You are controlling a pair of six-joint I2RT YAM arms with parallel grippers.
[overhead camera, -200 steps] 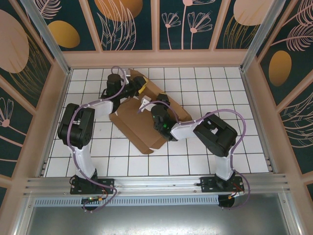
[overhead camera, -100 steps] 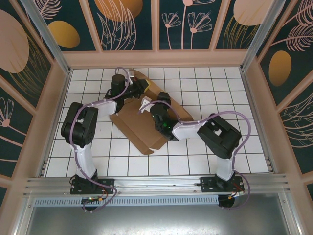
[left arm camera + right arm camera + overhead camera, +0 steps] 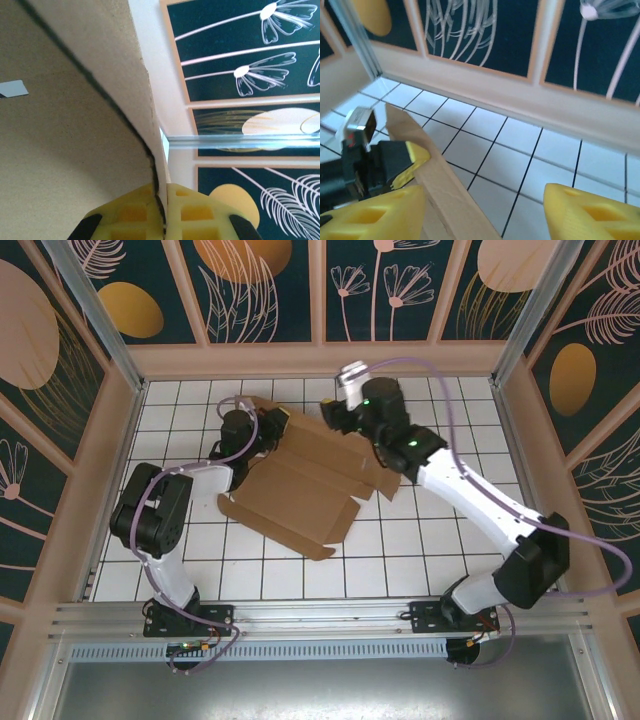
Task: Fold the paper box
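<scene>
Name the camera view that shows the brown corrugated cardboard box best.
Top external: the whole brown corrugated cardboard box lies spread on the white tiled table, flaps visible. Left wrist gives a close-up of one panel pinched in the left claw. Right wrist catches one raised edge near the open right claw.

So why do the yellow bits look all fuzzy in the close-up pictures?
Left wrist view: the left gripper's fingers and the paper box sit too near the lens, so they blur; the flowered wall looks sharper. Right wrist view: the right gripper's fingers blur likewise. Top external view: sharp, evenly lit.
</scene>
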